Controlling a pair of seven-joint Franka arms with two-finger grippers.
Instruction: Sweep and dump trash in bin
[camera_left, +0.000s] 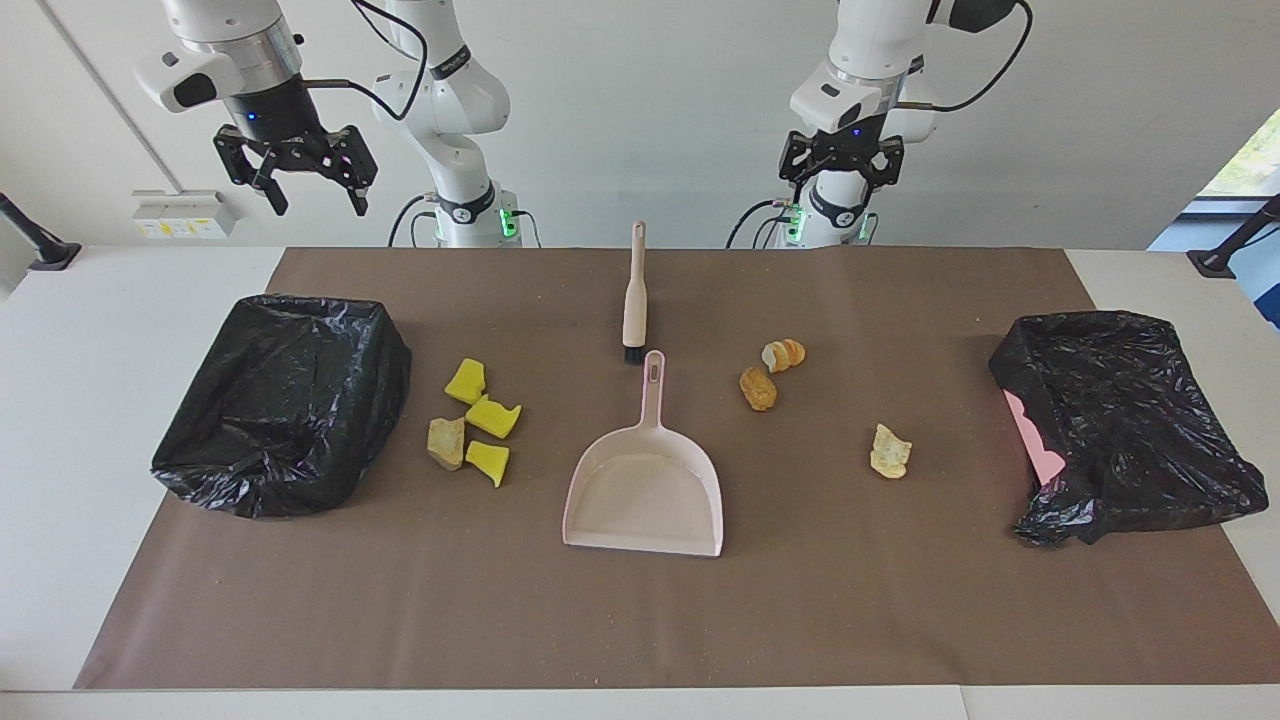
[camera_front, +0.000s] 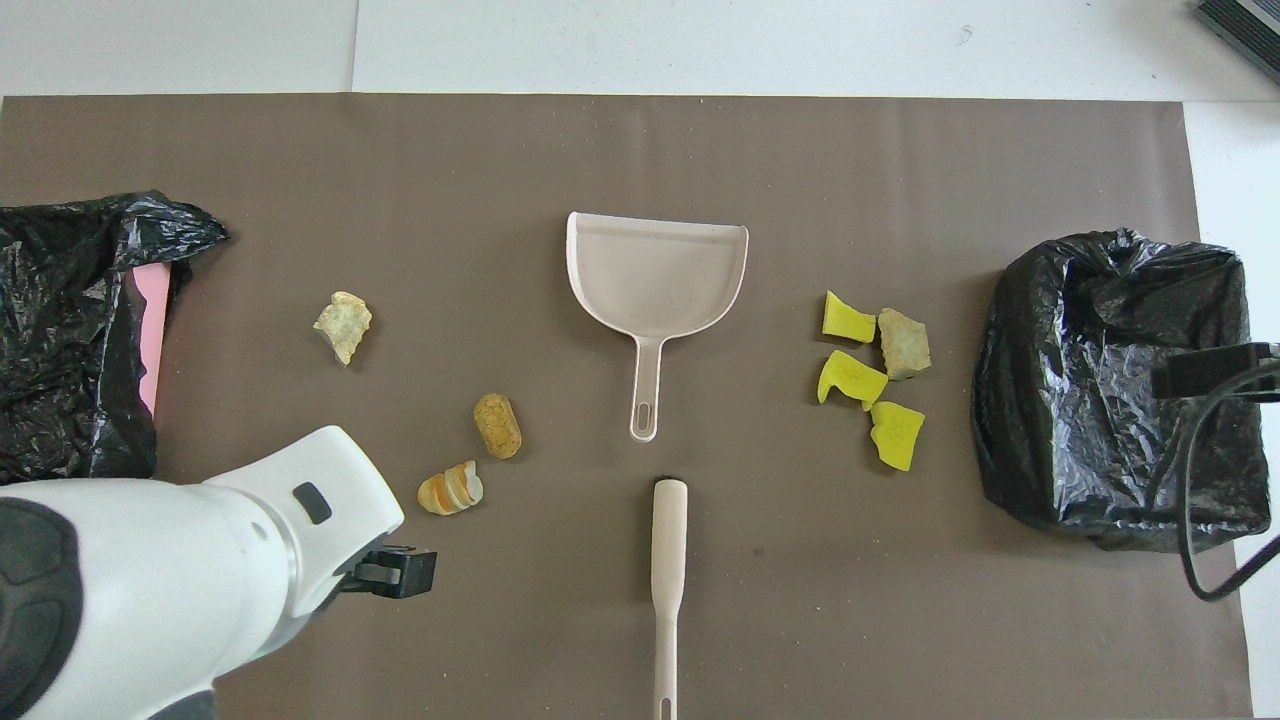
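Yellow sponge chunks (camera_left: 481, 417) beside black-lined bin (camera_left: 285, 400), both hands open

Counting it up: two black-lined bins (camera_left: 285, 400) (camera_left: 1125, 420), one at each end of the table. One pink dustpan (camera_left: 645, 490), one brush (camera_left: 633, 295). Trash now: three yellow sponge chunks (camera_left: 466, 381) (camera_left: 494, 416) (camera_left: 488, 462) and one tan lump (camera_left: 446, 442) in a cluster by the right arm's bin. Two golden-brown bread pieces (camera_left: 783, 354) (camera_left: 758, 388), plus one pale crumbly scrap (camera_left: 889, 451). Seven scraps in all. Two arms, two grippers (camera_left: 312, 196) (camera_left: 842, 172), both with fingers apart.
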